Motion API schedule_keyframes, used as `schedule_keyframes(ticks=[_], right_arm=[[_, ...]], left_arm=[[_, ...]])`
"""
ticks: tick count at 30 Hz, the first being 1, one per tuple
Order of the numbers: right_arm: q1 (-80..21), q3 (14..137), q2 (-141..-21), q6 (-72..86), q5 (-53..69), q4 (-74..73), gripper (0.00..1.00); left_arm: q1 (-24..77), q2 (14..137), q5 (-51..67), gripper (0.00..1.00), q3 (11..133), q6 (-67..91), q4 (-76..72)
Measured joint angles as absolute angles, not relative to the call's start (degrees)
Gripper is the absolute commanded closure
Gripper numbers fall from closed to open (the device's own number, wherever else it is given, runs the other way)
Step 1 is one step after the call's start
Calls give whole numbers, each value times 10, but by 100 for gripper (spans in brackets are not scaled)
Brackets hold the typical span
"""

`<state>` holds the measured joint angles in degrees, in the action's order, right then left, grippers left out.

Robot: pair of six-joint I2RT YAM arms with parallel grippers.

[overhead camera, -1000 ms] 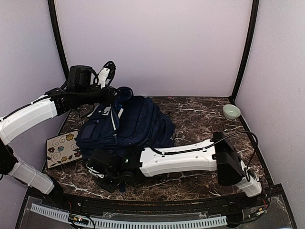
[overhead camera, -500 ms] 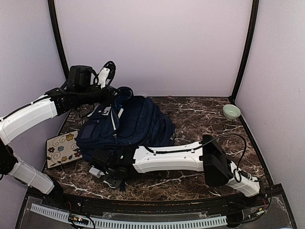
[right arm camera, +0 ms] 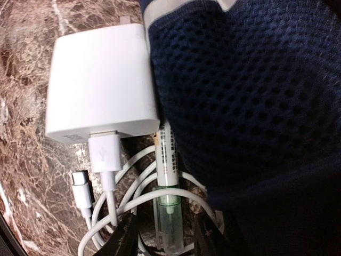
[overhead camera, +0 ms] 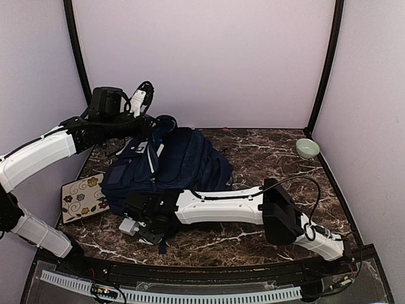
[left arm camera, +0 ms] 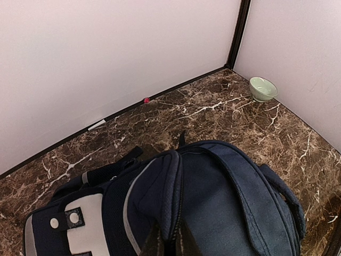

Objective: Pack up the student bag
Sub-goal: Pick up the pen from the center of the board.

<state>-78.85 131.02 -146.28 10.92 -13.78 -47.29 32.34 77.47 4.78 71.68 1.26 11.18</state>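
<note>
navy student bag [overhead camera: 183,161] lies at the tabletop's [overhead camera: 266,158] left rear, its top edge pinched in the clenched left gripper [left arm camera: 170,248]. the right wrist view alone reveals a coiled cable [right arm camera: 106,213] and pen [right arm camera: 166,160] by the white charger [right arm camera: 98,85], against the bag's mesh, with the right gripper [right arm camera: 166,242] released astride them.

The student bag [overhead camera: 183,161] is matt navy cloth, partly open mesh. The counter [overhead camera: 272,158] looks like polished brown marble; the charger [right arm camera: 98,80] is smooth white plastic.
</note>
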Motion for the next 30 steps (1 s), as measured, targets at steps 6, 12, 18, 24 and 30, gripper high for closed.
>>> schedule_keyframes(ticks=[6, 12, 18, 24, 30], right_arm=[[-790, 1357, -1492, 117, -133, -507, 86], [-794, 1349, -1486, 120, -120, -516, 100], [-796, 1217, -1400, 135, -111, -509, 100], [-797, 1098, -1277, 141, -83, -513, 100], [-797, 1005, -1159, 147, -30, -504, 100]], left_arm=[[323, 775, 49, 100, 716, 13, 112], [323, 775, 49, 100, 716, 13, 112], [323, 775, 49, 100, 716, 13, 111], [323, 775, 49, 100, 715, 13, 110], [323, 775, 49, 100, 715, 12, 109]])
